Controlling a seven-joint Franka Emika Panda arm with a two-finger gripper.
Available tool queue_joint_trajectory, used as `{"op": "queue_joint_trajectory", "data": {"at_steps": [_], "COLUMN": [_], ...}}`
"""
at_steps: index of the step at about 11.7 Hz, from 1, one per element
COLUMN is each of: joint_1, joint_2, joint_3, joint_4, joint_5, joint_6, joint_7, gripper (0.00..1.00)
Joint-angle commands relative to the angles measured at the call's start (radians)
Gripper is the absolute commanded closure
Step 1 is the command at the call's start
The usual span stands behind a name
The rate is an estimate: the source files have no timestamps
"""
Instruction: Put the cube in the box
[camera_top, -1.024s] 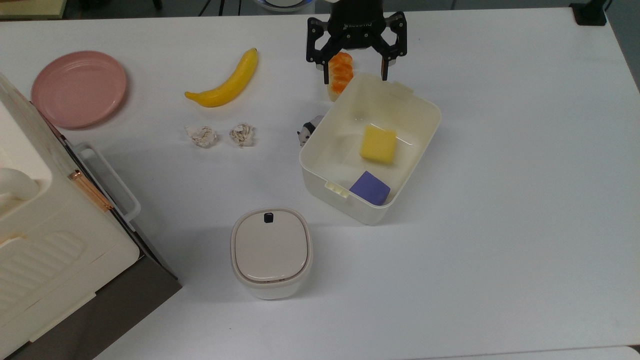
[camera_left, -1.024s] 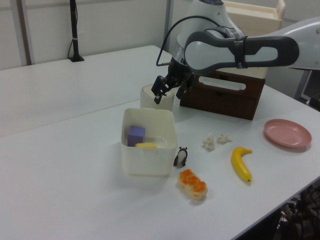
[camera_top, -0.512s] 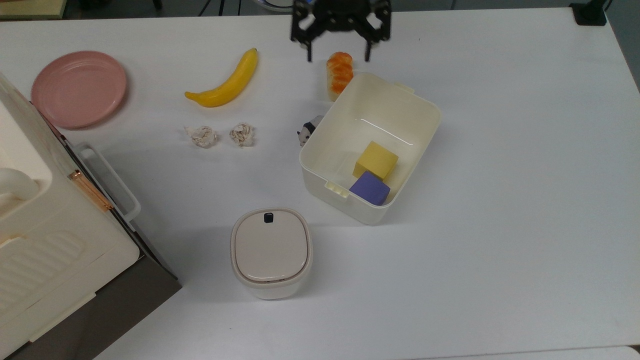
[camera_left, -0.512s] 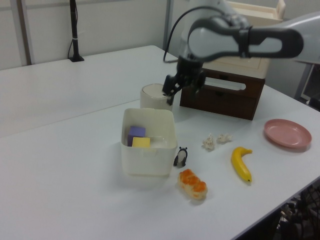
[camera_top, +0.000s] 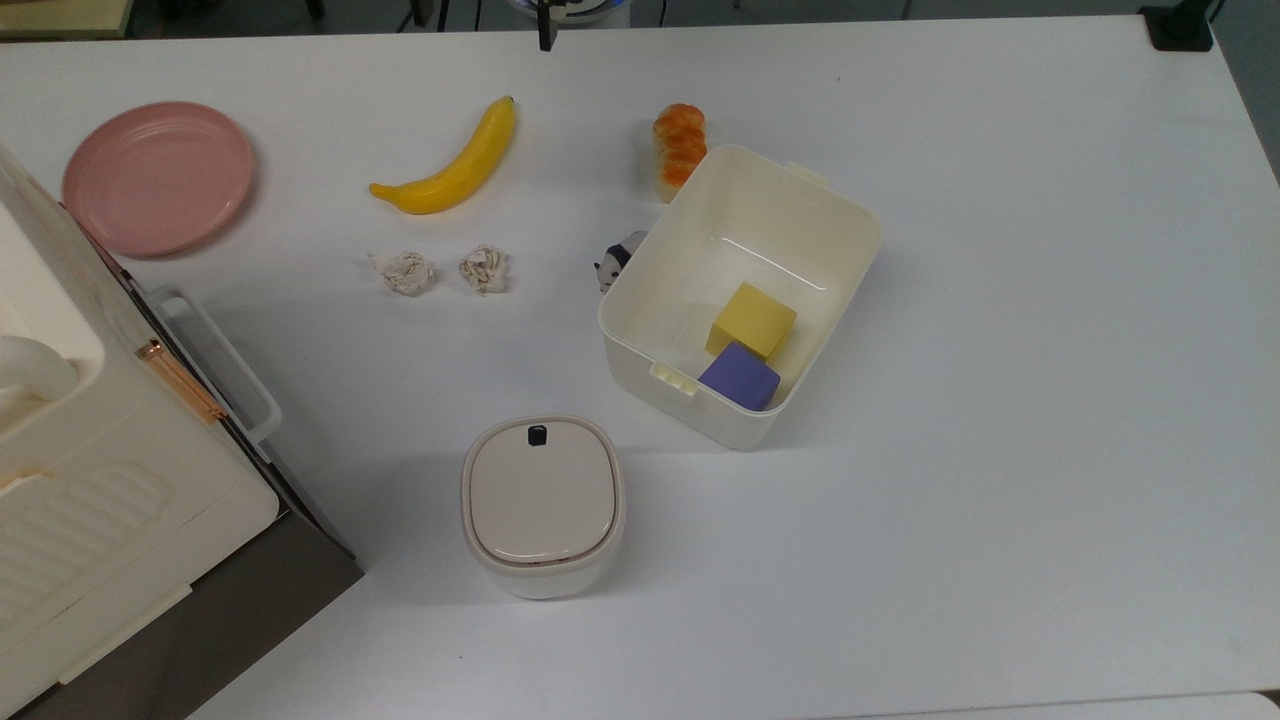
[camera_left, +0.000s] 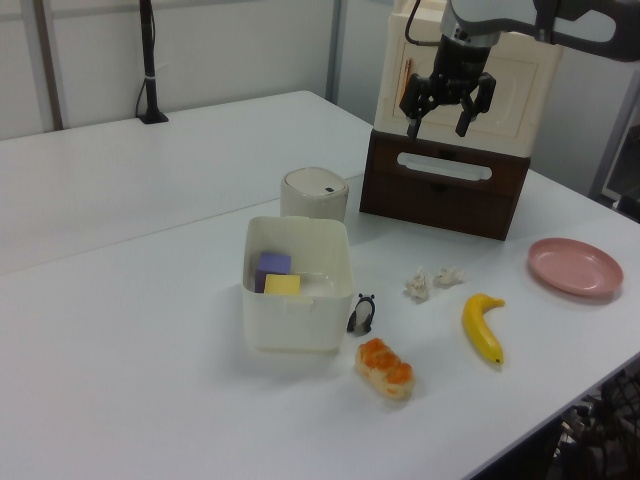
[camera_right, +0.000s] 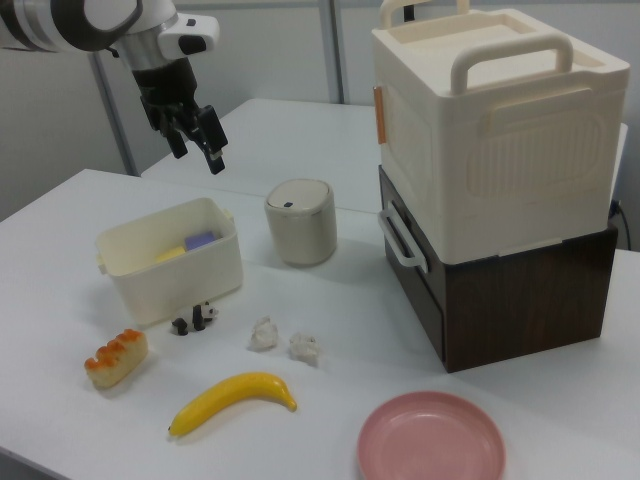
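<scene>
Pale-yellow foam, the cube (camera_top: 752, 318) is seen resting inside the box (camera_top: 835, 215), touching the purple cube (camera_top: 740, 376). The claw (camera_left: 446, 100), spread open and empty, is held high, well apart from it.

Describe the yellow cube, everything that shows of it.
The cube is plain pale yellow, matte and foam-like, with no markings. It sits inside the box on its floor, turned a little askew to the walls in the top view. One side lies against the purple cube beside it. Nothing grips it; the gripper hangs open, well away.
</scene>
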Motion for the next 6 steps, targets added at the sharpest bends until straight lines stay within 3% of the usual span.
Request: {"op": "queue_joint_trajectory", "data": {"at_steps": [1,6], "joint_1": [0.002,0.003], "joint_2": [0.006,0.006], "joint_3": [0.011,0.011], "joint_4": [0.015,0.01], "joint_5": [0.007,0.018], "joint_6": [-0.04,-0.04], "joint_7": [0.016,0.004], "gripper": [0.0,0.0]}}
